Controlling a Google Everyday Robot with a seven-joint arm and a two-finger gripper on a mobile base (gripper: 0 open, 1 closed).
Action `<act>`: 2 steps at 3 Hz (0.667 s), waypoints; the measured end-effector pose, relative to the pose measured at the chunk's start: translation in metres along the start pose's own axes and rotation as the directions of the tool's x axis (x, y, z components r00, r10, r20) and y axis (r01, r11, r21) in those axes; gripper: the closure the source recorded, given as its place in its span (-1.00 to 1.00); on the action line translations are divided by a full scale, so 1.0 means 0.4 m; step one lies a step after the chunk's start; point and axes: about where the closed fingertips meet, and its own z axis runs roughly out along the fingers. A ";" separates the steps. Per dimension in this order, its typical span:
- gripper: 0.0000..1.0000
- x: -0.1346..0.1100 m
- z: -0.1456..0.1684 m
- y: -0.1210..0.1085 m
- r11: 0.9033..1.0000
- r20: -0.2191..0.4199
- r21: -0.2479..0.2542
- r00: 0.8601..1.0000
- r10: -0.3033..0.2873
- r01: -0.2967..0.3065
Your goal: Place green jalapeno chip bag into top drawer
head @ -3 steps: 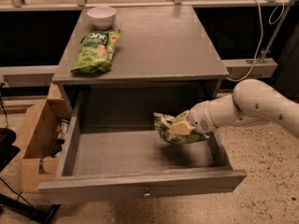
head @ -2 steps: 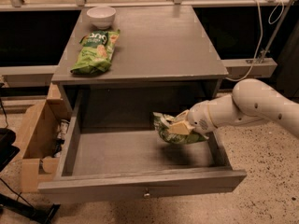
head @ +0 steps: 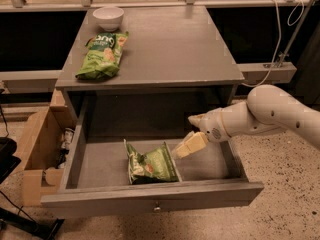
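Observation:
The green jalapeno chip bag [head: 151,166] lies on the floor of the open top drawer [head: 100,203], near its front panel and a little left of the middle. It is wrinkly and dark green with pale patches. My gripper [head: 187,133] hangs inside the drawer just right of the bag and slightly above it, at the end of the white arm that reaches in from the right. It is open and holds nothing. One pale finger [head: 190,145] points at the bag's right edge without clearly touching it.
A longer bright-green bag [head: 102,54] and a white bowl [head: 108,18] sit on the left of the grey cabinet top [head: 175,44]. An open cardboard box [head: 37,149] stands on the floor left of the drawer. A cable hangs at the back right.
The gripper held the bag over the drawer's right side. It has let go, and the bag now lies further left and nearer the front panel.

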 end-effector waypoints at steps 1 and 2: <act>-1.00 0.000 0.000 0.000 1.000 0.000 0.000 1.000 0.000 0.000; -1.00 -0.009 -0.041 0.025 0.999 0.014 -0.020 1.000 -0.027 0.027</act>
